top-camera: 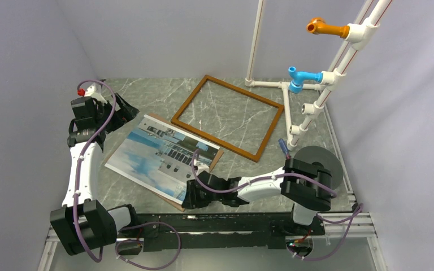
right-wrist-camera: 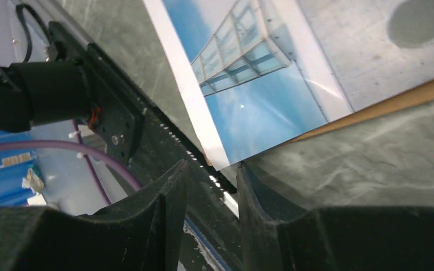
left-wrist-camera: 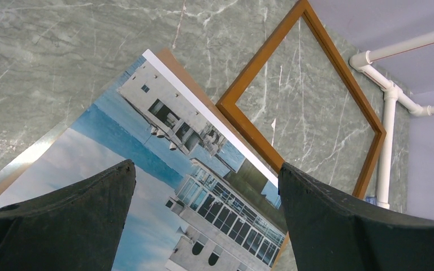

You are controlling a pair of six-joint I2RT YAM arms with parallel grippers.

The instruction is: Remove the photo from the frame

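Two robot hands work around the photo (top-camera: pixel 158 155), which lies face up on the marble surface (top-camera: pixel 147 96) just left of the wooden frame (top-camera: pixel 190 98) and fully outside it. Left of the frame, the left hand (left-wrist-camera: pixel 206 172) hovers over the print, fingers spread wide. Nearer than the frame, the right hand (right-wrist-camera: pixel 213 169) has its fingers narrowly apart at the photo's near corner, gripping nothing.

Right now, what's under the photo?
A light-brown backing board pokes out beneath the photo, lying on the marble table. Anything between them is covered.
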